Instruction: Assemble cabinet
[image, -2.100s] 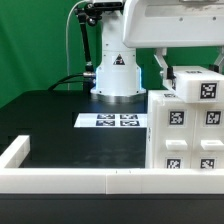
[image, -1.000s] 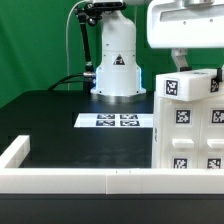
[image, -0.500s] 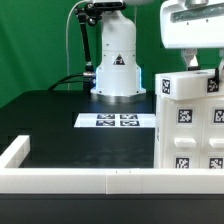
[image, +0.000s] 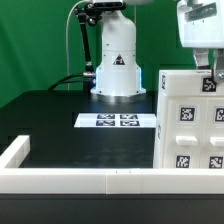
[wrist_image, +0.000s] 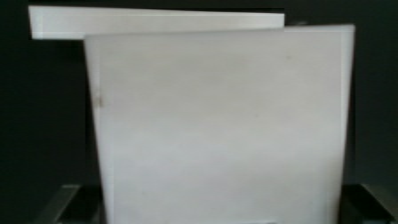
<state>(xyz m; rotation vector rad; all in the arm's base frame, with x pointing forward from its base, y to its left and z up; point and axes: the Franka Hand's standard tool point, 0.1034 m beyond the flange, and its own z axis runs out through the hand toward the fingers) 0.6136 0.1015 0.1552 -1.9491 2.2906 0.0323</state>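
One rail (image: 70, 177) edges the table's near side; behind it the cabinet (image: 190, 125) stands at the right edge, having slid farther right over two seconds. The gripper (image: 206, 62) is above it; it clasps the cabinet. Repositioning seems underway.

White tagged cabinet (image: 190, 120), upright, on the table

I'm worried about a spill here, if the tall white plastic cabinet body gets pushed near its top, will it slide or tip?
The tall white plastic cabinet body stands upright and looks taller than wide, so a high push probably tips it. Its flat hard faces look stiff, likely not flexing. Smooth plastic on the black table may slide first.
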